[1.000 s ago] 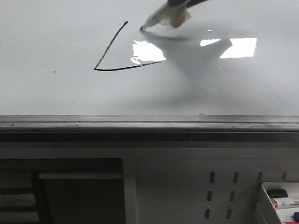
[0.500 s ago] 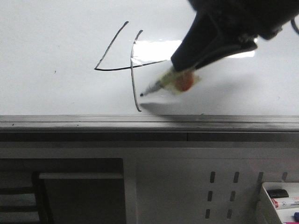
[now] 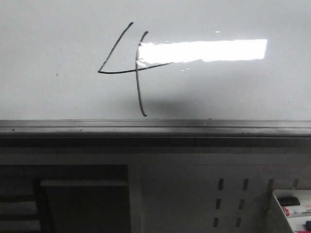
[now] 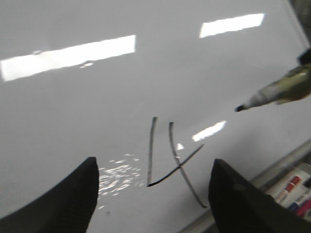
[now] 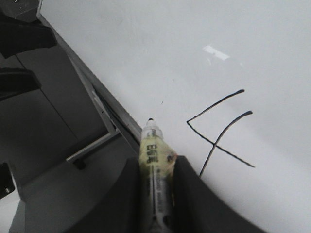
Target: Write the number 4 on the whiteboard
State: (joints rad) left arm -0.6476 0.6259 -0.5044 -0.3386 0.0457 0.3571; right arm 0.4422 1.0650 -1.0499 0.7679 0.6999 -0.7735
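Note:
The number 4 point(image 3: 137, 71) is drawn in thin black line on the whiteboard point(image 3: 58, 39), its long vertical stroke ending just above the grey rail point(image 3: 146, 127). Neither gripper shows in the front view. My right gripper point(image 5: 156, 184) is shut on a pale marker point(image 5: 154, 160), tip uncapped and held off the board, apart from the 4 point(image 5: 215, 141). My left gripper point(image 4: 153, 194) is open and empty, hovering over the 4 point(image 4: 180, 166). The marker point(image 4: 279, 92) also shows in the left wrist view, clear of the board.
A grey perforated panel point(image 3: 228, 199) hangs below the rail. A white tray point(image 3: 291, 206) with spare markers sits at the lower right, also seen in the left wrist view point(image 4: 291, 187). A dark shelf opening point(image 3: 73, 199) lies at the lower left.
The right gripper drew the long vertical stroke downward with the marker, then lifted away and left the front view. The light glare is now uncovered.

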